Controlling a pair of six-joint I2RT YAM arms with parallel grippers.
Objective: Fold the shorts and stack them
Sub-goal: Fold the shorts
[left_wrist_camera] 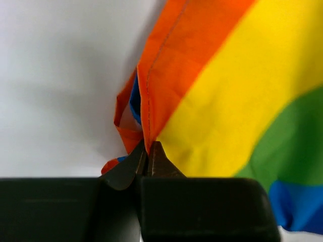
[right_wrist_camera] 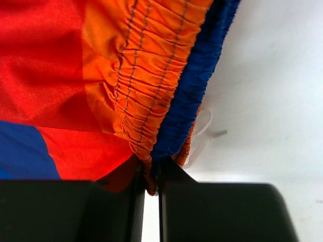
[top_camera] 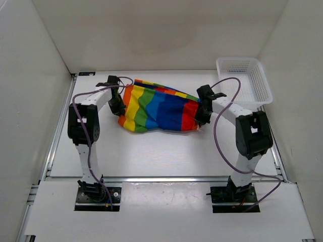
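The rainbow-striped shorts (top_camera: pixel 159 108) hang stretched between my two grippers over the middle of the table. My left gripper (top_camera: pixel 119 107) is shut on the orange hem at the shorts' left end; in the left wrist view its jaws (left_wrist_camera: pixel 148 154) pinch the orange edge (left_wrist_camera: pixel 166 60). My right gripper (top_camera: pixel 201 115) is shut on the elastic waistband at the right end; in the right wrist view (right_wrist_camera: pixel 151 176) the gathered orange and blue waistband (right_wrist_camera: pixel 151 91) runs between the fingers. The white drawstring (right_wrist_camera: pixel 204 131) dangles beside it.
A white plastic mesh basket (top_camera: pixel 244 80) stands at the back right corner of the table. White walls close in the back and both sides. Purple cables loop off both arms.
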